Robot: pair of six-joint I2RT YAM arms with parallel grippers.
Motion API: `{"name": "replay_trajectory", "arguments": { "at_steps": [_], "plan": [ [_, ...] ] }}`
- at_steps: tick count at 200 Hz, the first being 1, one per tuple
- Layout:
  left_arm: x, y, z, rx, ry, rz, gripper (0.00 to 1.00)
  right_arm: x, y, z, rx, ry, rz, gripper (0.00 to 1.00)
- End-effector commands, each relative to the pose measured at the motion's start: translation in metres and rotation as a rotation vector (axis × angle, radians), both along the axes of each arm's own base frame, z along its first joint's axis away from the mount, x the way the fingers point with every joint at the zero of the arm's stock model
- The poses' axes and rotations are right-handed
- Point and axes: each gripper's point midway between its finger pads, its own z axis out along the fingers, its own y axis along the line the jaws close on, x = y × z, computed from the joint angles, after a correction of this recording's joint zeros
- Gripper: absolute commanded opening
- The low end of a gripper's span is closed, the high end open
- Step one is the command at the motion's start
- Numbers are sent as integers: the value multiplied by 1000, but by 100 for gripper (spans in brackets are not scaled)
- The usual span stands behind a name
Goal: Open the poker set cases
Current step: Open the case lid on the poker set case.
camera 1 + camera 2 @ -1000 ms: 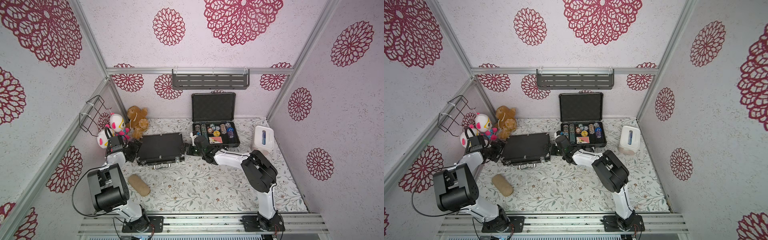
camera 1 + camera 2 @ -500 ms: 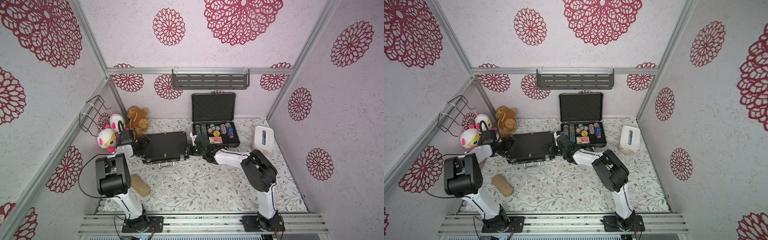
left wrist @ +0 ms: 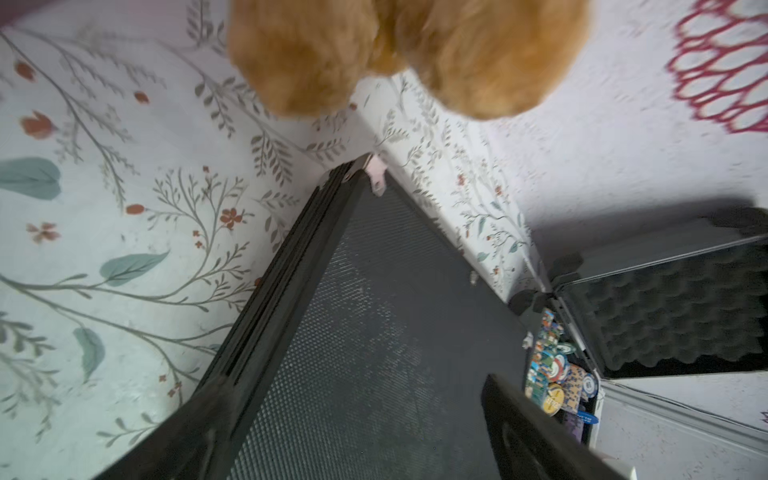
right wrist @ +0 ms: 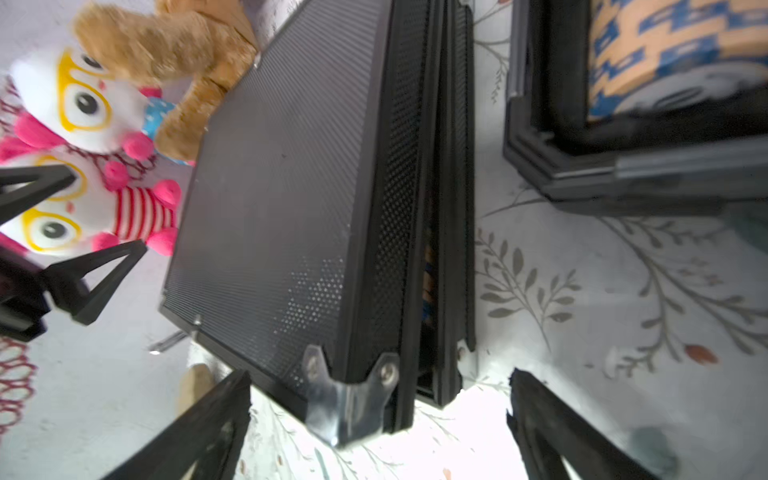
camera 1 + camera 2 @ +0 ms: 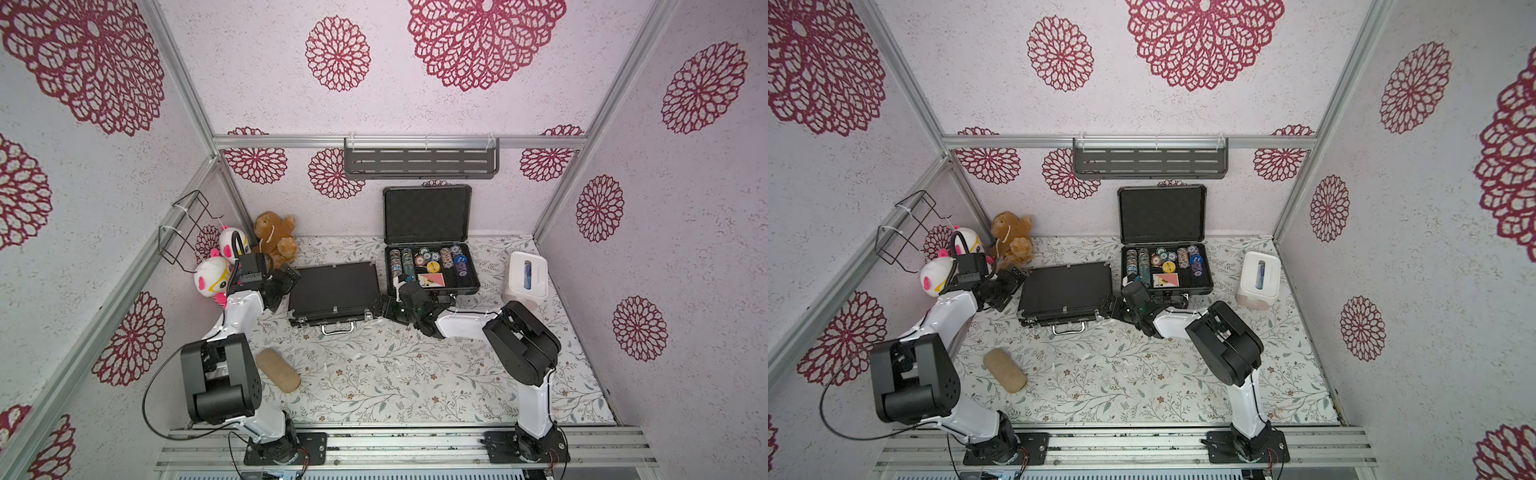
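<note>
The flat case has slid a little toward the right gripper over the last second. The left gripper has shifted along the case's end toward its far corner.

In both top views the flat case lies shut at mid-table, handle toward the robot, with a gripper at each end. The grey case just beside it already stands open, chips showing. Both grippers are spread wide and empty.

In the left wrist view the dimpled lid runs off to its far corner, with the bear beyond. One finger hangs over the lid without gripping it.

In the right wrist view the fingers straddle the corner with the silver bracket, well apart from it. The seam there gapes slightly, with colour showing inside.

The case looks rigid and is probably heavy with chips, yet it likely slides easily on the table. The flat faces give the jaws little to hold. The better hold is the lid's front edge near a corner, lifting there while the other arm braces the base from the opposite end.
</note>
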Motion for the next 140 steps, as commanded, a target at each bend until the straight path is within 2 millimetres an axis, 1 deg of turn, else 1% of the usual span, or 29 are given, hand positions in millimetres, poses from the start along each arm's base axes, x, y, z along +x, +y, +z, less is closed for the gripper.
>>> {"name": "replay_trajectory", "arguments": {
  "at_steps": [1,12,35,60,83,104,119,140],
  "plan": [
    [-5,-4,17,-33,-69,21,97,6,13,60,210,-49,-29,99],
    [-5,-8,26,-58,-98,17,97,3,17,65,241,-45,-28,99],
    [-7,-11,36,-89,-115,22,97,0,26,75,310,-26,-28,99],
    [-9,-15,53,-93,-155,17,97,0,34,88,381,-18,-22,99],
    [-15,-16,64,-85,-174,16,97,2,39,100,439,-12,-23,99],
    [-22,-16,74,-60,-187,15,97,3,43,116,499,-21,-29,99],
    [-27,-15,82,-42,-201,15,97,5,44,132,534,-43,-32,99],
    [-32,-14,91,-26,-220,15,97,8,43,148,512,-87,-40,99]
  ]
}}
